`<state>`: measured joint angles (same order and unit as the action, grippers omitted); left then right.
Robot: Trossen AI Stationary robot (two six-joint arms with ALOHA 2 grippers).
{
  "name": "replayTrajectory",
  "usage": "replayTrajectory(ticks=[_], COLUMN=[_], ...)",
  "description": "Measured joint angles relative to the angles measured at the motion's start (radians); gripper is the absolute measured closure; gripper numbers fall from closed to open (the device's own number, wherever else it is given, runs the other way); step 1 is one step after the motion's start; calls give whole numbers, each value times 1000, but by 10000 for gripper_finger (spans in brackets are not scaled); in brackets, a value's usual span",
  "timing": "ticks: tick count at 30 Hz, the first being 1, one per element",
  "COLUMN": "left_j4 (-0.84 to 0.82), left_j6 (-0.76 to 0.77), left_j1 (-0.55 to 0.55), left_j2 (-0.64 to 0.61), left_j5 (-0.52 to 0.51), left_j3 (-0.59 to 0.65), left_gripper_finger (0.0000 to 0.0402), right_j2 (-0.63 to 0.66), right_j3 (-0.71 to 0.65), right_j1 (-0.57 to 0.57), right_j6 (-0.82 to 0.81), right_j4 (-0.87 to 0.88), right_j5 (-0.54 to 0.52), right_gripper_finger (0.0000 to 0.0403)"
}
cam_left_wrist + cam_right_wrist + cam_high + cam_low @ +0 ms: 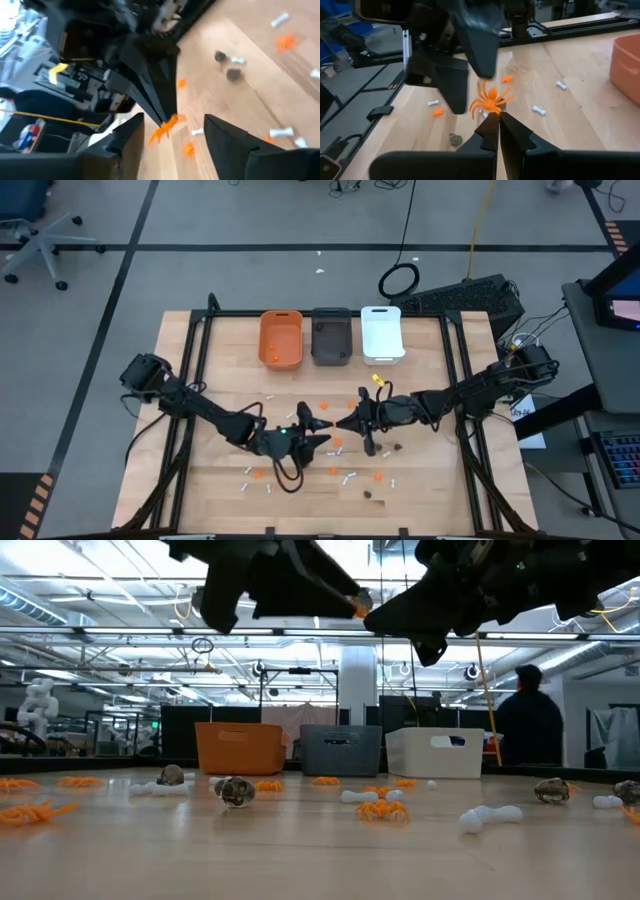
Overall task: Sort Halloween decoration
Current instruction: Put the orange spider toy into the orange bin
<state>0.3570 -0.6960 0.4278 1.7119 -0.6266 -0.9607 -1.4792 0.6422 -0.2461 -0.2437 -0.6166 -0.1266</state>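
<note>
One Halloween decoration, an orange spider (491, 100), hangs in the air over the middle of the table. My right gripper (495, 119) is shut on it, coming from the table's right. My left gripper (172, 132) faces it from the left and is open. Its two fingers (125, 142) stand on either side of the spider (165, 129) and of the right gripper's tip; whether they touch it, I cannot tell. In the low view both grippers are high above the tabletop with the spider (360, 606) between them. Other orange, white and dark pieces lie scattered on the wood. My right gripper pinches the spider's near edge (492, 111) between its two fingertips. The fingers come nearly level from the table's right side. The spider sticks out beyond the fingertips with its legs spread, lifted clear of the table.
An orange bin (281, 338), a dark grey bin (331, 336) and a white bin (381, 333) stand in a row at the far edge. Small white sticks (350, 478), orange bits (378, 476) and dark lumps (368, 494) lie toward the near edge. A person (527, 725) stands behind the table.
</note>
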Motion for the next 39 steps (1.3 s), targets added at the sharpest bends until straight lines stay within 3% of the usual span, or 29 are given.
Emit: replayTrajectory(ticks=[17,24,34,39], left_j4=[-28,-31,-35,-79], left_j6=[2,8,96,172], left_j1=[-36,-36,-35,-35], left_j2=[0,0,0,-13], left_j5=[19,23,18,-105], left_j3=[0,1,1,1], left_gripper_finger=[394,396,396,396], right_j2=[0,0,0,0], right_j3=[0,0,0,0], right_j1=[17,18,18,18], right_j6=[-21,-29,-6,-2], right_j4=[19,36,164,239], right_j5=[2,-1,-9,-10], right_gripper_finger=[403,386,268,233])
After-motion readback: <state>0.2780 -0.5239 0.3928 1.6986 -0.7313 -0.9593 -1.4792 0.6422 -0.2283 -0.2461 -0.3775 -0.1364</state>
